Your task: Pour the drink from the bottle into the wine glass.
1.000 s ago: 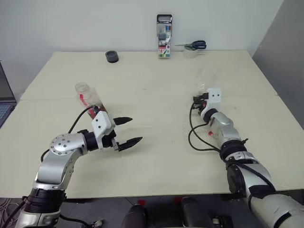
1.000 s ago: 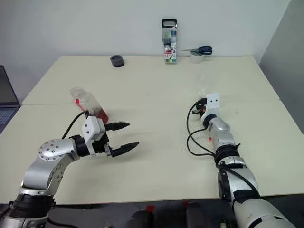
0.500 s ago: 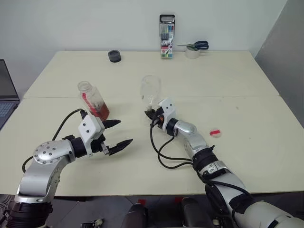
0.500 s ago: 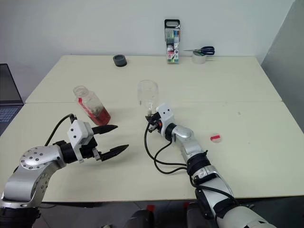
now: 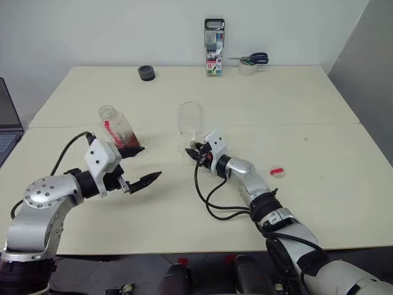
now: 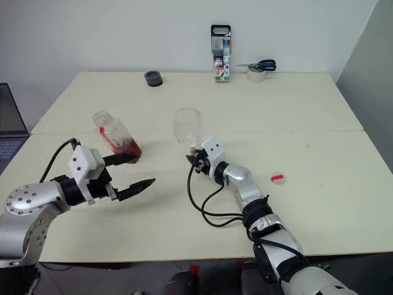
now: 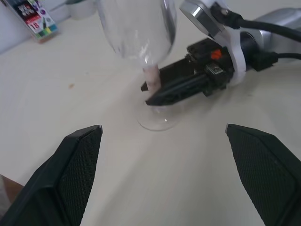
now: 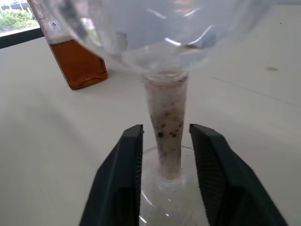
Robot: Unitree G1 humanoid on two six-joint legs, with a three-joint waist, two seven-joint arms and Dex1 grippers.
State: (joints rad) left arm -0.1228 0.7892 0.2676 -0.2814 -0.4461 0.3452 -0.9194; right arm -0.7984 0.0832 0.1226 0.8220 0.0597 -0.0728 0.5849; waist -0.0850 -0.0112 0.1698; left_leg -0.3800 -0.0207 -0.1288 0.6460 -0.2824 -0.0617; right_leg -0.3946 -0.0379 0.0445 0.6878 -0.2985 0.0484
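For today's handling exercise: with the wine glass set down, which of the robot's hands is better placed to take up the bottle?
Left. The left hand is open beside the bottle; the right hand straddles the stem of the wine glass.

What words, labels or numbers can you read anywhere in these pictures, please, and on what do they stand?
"18": on the red band of the marker pack by the wall.
Smaller print on that pack: too blurred to read.
Red-and-white label on the bottle: too small to read.
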